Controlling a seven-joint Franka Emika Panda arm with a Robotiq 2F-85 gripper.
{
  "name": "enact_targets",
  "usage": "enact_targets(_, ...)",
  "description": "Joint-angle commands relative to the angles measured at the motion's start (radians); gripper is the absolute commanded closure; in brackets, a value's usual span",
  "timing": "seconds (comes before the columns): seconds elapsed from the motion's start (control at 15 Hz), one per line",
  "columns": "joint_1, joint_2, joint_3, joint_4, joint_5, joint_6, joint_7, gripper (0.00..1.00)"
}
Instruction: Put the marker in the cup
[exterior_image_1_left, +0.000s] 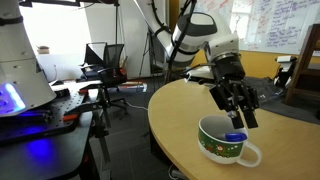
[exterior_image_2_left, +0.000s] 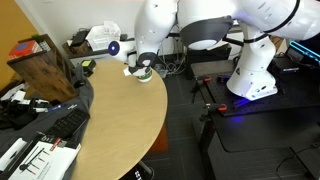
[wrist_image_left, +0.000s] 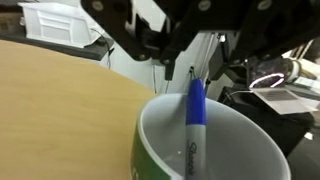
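1. Fingers: the dark fingers of the black Robotiq gripper hang directly over the mouth of the cup. The wrist view shows a bright gap between them, with the marker's upper end just beneath it. They stand free of that end.
2. Marker: the slim pale-grey marker with a blue upper section leans steeply against the cup's rim. Its lower end is down in the white interior and its top rises above the rim. Dark lettering runs along the barrel. In an exterior view only a small blue patch of it shows within the bowl.
3. Cup: the large wide mug, white inside and green-patterned outside, sits upright near the edge of the rounded light-wood table. Its white handle points away from the arm.
4. Step in hand: judged to be the release, as the marker is already within the cup.
5. Next move: it calls for the fingers to spread fully, then a straight lift clear of the marker's top, so that nothing drags it out or nudges the mug.
6. Handling: the marker looks light, rigid and smooth. Free of the fingers, it already leans against the cup's rim.
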Motion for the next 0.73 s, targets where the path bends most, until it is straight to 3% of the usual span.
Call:
enact_targets(0.0,-0.015,-0.072,0.026,-0.032,-0.020,-0.008,0.006,0.32)
enact_targets(0.07,-0.013,-0.083,0.028,-0.041,-0.024,-0.003,-0.002,0.32)
enact_targets(0.4,-0.052,-0.230,0.099,-0.104,-0.020,0.028,-0.107,0.00)
enact_targets(0.67,-0.092,-0.330,0.156,-0.146,-0.039,0.016,-0.205,0.00)
